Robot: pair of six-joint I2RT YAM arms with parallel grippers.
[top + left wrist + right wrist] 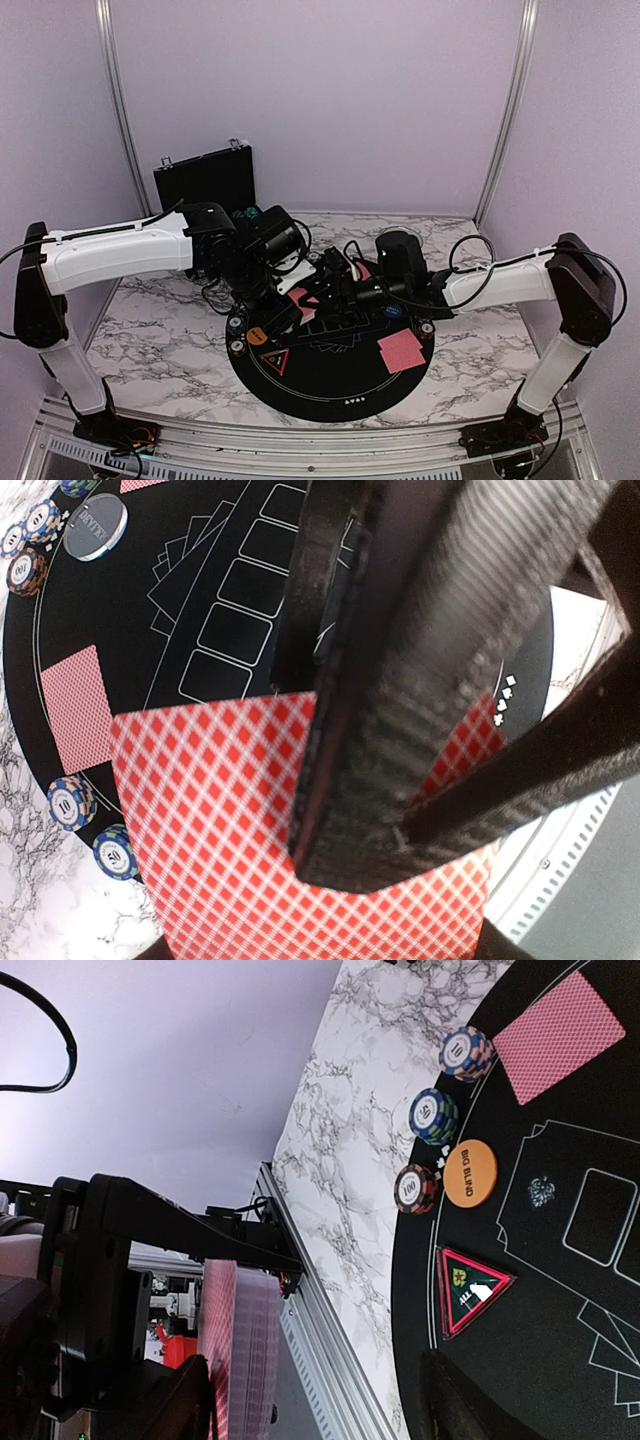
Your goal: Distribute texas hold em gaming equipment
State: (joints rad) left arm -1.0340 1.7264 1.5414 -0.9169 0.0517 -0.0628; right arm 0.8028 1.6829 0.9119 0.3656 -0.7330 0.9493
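My left gripper (325,932) is shut on a deck of red-backed playing cards (215,820), held above the black round mat (330,385). The deck shows edge-on in the right wrist view (240,1345). My right gripper (320,1400) is open, and one of its dark fingers (400,730) lies across the deck's top card. Single cards lie face down on the mat (402,350) (78,708) (551,1035). Striped chip stacks (466,1052) (433,1115) (416,1188) sit at the mat's rim beside an orange button disc (470,1172). A grey-white dealer disc (95,525) lies further along.
A red-edged triangular marker (468,1290) lies on the mat near the orange disc. A black hard case (205,178) stands at the back left against the wall. The marble tabletop (500,350) surrounds the mat, with a metal rail (300,440) along the near edge.
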